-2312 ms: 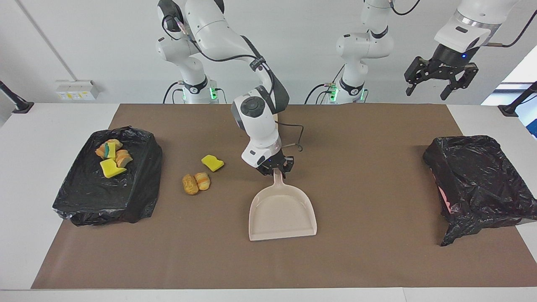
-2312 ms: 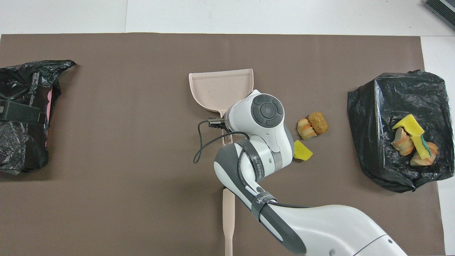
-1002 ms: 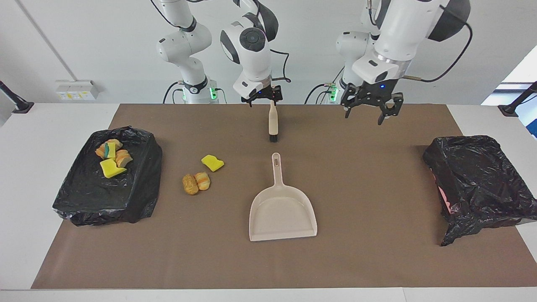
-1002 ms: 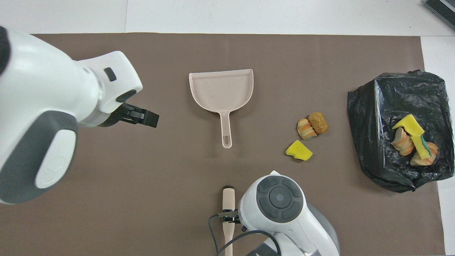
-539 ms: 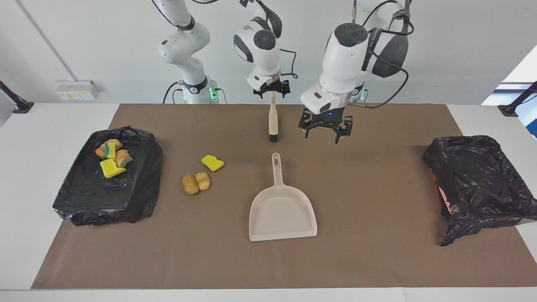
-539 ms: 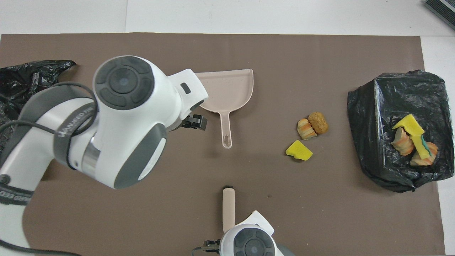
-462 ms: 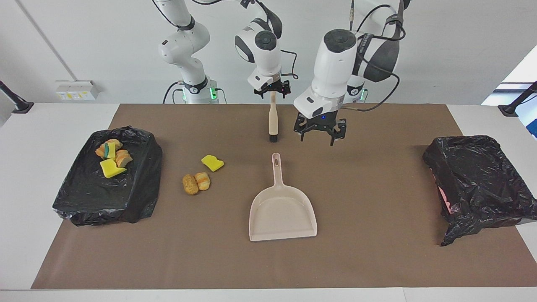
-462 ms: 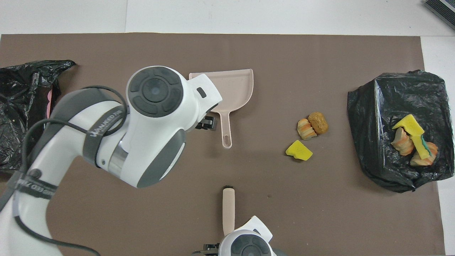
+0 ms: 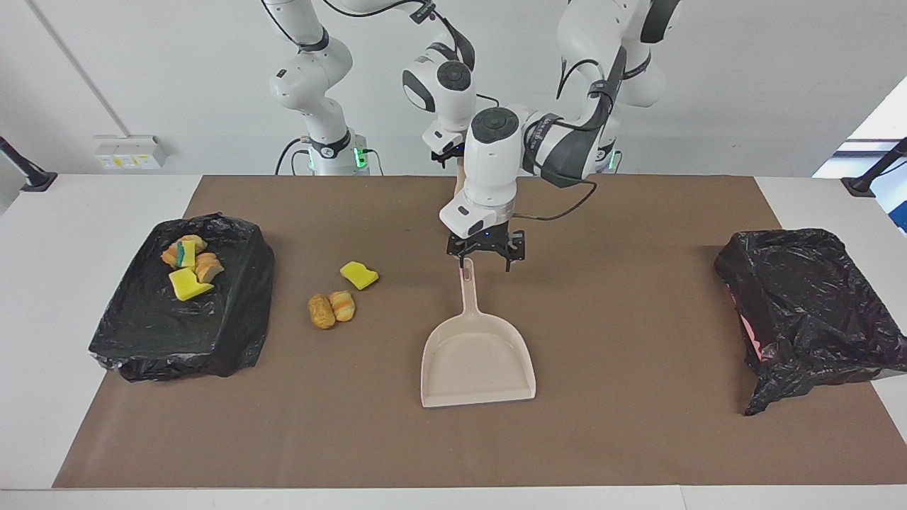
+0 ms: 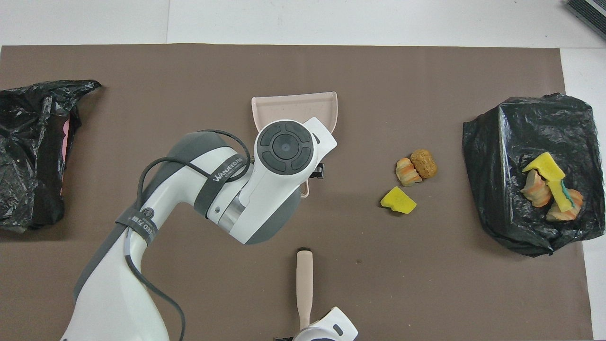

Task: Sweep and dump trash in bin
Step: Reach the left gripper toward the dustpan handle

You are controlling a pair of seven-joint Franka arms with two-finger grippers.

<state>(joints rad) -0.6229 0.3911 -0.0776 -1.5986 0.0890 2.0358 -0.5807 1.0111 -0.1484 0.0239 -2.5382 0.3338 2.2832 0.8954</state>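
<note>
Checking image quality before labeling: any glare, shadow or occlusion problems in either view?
Facing view: even light, speckled glare on both black bags, soft shadow beside the dustpan. Overhead view: the left arm covers most of the dustpan handle and hides the left gripper; scraps show crisp.

High facing camera across the worktop (image 9: 638,439), looking at both arm bases, overhead camera above the robots' end, looking steeply down and forward, half a turn apart, both sharing the brown mat (image 10: 189,71), dustpan (image 9: 476,361) and bags.
</note>
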